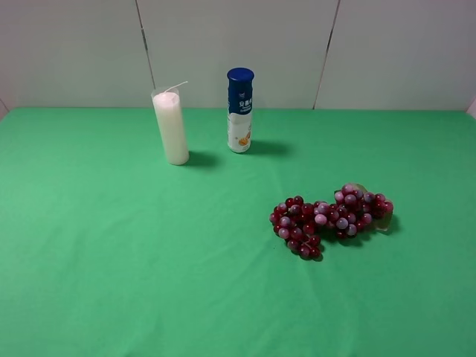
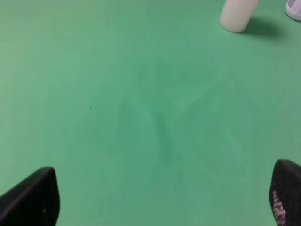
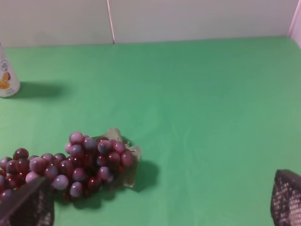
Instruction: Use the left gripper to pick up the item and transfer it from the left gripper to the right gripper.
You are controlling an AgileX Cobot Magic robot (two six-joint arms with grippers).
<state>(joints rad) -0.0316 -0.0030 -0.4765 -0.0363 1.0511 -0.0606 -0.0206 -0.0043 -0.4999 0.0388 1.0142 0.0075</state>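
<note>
The item, a long bunch of dark red-purple grapes (image 1: 329,217), lies on the green table right of centre, with its small tan-green leaf at the right end. It also shows in the right wrist view (image 3: 70,167), well beyond and below that gripper's fingertips. My left gripper (image 2: 162,200) is open and empty over bare green cloth; only its two fingertips (image 2: 33,197) show. My right gripper (image 3: 160,202) is open and empty, with the grapes well beyond and below its fingertips. Neither arm shows in the exterior high view.
A white candle (image 1: 171,126) in a glass stands at the back left, also in the left wrist view (image 2: 237,14). A blue-capped bottle (image 1: 239,110) stands beside it at the back centre, also in the right wrist view (image 3: 7,75). A white wall lies behind the green table (image 1: 111,260).
</note>
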